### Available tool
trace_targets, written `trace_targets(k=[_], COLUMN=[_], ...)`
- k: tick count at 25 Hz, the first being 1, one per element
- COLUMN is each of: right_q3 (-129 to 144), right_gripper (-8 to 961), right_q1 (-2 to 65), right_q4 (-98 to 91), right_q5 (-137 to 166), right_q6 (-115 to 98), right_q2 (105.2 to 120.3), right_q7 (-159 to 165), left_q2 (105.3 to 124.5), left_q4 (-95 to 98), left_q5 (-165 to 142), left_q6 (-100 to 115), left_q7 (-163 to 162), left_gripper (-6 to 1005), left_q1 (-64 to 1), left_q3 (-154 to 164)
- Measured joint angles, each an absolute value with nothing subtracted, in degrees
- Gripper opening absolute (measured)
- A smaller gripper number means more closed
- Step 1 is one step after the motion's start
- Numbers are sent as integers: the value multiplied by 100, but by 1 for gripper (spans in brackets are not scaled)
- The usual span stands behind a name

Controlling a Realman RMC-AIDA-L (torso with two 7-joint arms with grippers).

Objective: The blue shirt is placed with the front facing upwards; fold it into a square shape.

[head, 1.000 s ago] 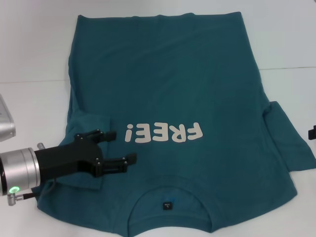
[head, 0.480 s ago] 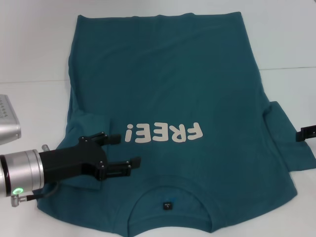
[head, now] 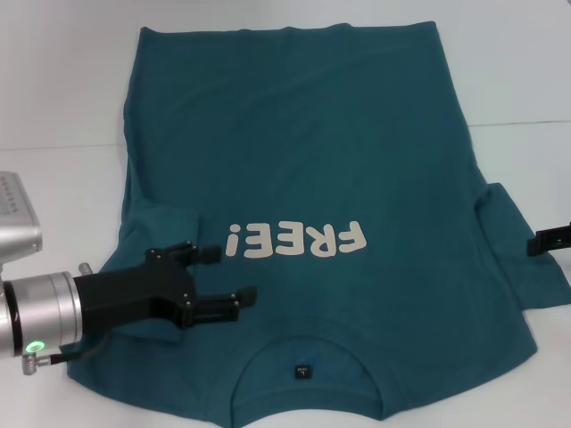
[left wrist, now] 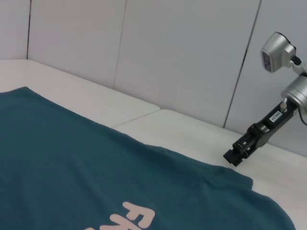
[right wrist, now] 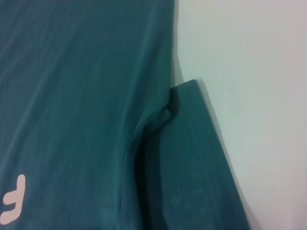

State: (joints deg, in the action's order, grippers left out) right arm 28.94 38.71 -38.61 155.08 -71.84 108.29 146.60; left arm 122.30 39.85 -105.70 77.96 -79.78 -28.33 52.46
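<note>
The blue shirt [head: 303, 152] lies flat on the white table, front up, collar and label [head: 303, 370] nearest me, white letters "FREE!" [head: 297, 241] across the chest. Its left sleeve [head: 159, 227] is folded in over the body; the right sleeve [head: 517, 245] sticks out sideways. My left gripper [head: 234, 274] is open just above the shirt's left shoulder, beside the letters, holding nothing. Only the tip of my right gripper [head: 546, 241] shows at the right edge, over the right sleeve's outer hem. The left wrist view shows the right gripper [left wrist: 242, 149] low over the table beyond the shirt [left wrist: 72, 167].
Bare white table [head: 53, 98] surrounds the shirt on the left, right and far sides. A silver camera housing [head: 16, 218] sits at the left edge above my left arm. The right wrist view shows the right sleeve [right wrist: 192, 158] and table beside it.
My left gripper has slid a little further over the shirt toward the collar side, still open. The right gripper has come further into view at the right edge by the sleeve.
</note>
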Motion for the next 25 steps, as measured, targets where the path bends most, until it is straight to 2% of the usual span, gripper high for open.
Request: trace_targets(k=[25], right_q3=[2891], right_gripper=[881], right_q1=[3929], right_q4=[-3550], right_q5=[15513], right_q6=[-6912], right_q2=[10866], right_q7=[14589], left_q2=[12243], left_q4=[3917], left_q5=[-10670], left_q6=[7803], left_q7=[-7989], left_gripper=[915], left_q1=[-2848], left_q3=[5247])
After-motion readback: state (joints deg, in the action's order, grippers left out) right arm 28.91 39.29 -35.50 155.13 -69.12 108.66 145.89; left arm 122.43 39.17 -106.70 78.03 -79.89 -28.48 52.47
